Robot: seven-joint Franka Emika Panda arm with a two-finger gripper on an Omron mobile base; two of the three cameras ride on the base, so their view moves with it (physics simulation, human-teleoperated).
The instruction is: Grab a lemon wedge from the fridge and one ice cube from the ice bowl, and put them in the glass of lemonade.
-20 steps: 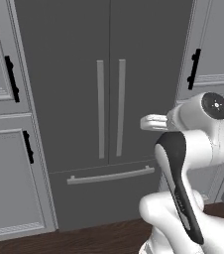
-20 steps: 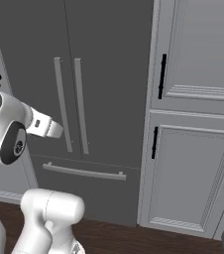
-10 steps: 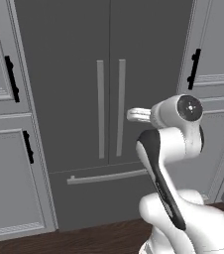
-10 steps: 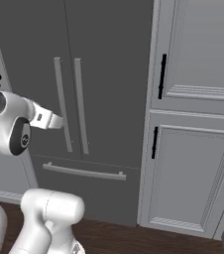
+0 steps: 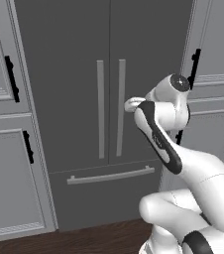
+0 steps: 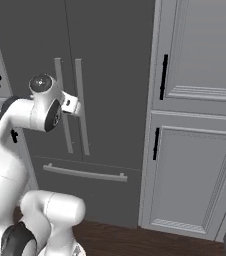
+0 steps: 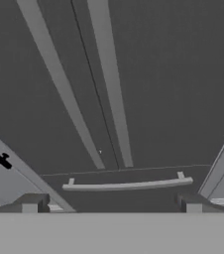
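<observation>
No readable text, label or sign anywhere.

Fridge: tall dark grey, both doors shut; two pale vertical bar handles side by side at centre seam; bottom drawer closed, horizontal handle.

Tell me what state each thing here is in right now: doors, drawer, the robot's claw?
fridge: both doors shut, handles untouched.
bottom drawer: shut.
gripper: open, holding nothing, pointed at the fridge front and apart from it.
left cabinets: doors shut.
right cabinets: doors shut.
</observation>
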